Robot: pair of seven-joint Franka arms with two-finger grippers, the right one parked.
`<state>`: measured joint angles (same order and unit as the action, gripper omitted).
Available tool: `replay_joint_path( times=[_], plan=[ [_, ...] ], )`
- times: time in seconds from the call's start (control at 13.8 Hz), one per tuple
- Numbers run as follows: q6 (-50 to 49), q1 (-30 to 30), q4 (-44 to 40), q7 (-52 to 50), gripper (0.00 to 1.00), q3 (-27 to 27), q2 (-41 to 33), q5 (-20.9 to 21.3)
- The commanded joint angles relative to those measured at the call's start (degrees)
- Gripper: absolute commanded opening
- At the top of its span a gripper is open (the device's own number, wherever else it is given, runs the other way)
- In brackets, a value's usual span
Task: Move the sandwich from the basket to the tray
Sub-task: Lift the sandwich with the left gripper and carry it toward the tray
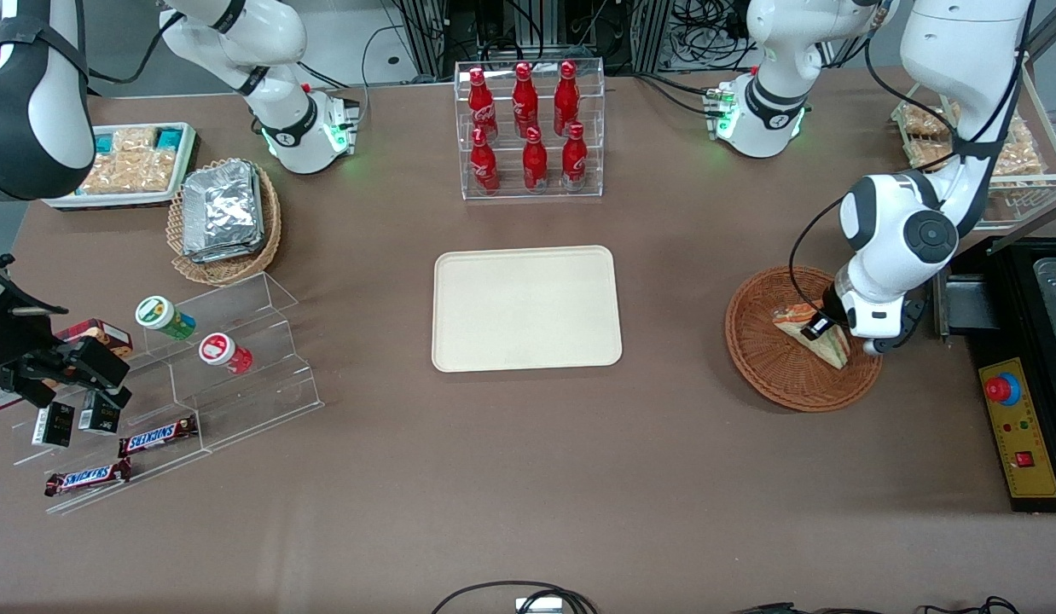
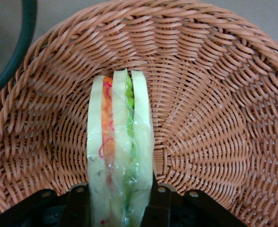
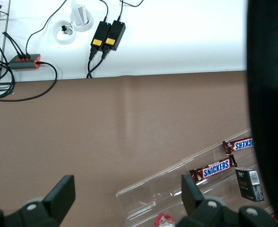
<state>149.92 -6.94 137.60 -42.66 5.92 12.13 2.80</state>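
While fingers (image 2: 77, 208) pinch triangular sandwich (image 2: 120, 146), wicker basket (image 2: 214, 118) beneath.

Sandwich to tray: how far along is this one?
Done: the gripper is down in the basket, fingers pressed on either side of the sandwich. In hand: the grasp; the sandwich is still in the basket. Left: lift, carry, and set it on the bare tray.

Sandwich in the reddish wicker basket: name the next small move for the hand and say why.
Probably a straight lift. The hand sits low in the basket, its fingers on either side of the sandwich and apparently shut on it, yet the sandwich looks to be resting in the basket. Raising it above the rim should come before carrying it to the bare tray.
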Motion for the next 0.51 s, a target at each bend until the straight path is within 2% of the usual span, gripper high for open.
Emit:
replay_joint_path(
  times=[0.0, 0.22, 0.43],
  plan=[
    [-3.12, 0.08, -1.19, -0.41, 0.00, 0.14, -1.75, 0.63],
    [-12.51, 0.08, -5.93, 1.61, 0.00, 1.11, -4.39, 0.63],
    [-28.58, 0.08, -16.10, 3.37, 0.00, 4.44, -5.63, 0.63]
  ],
)
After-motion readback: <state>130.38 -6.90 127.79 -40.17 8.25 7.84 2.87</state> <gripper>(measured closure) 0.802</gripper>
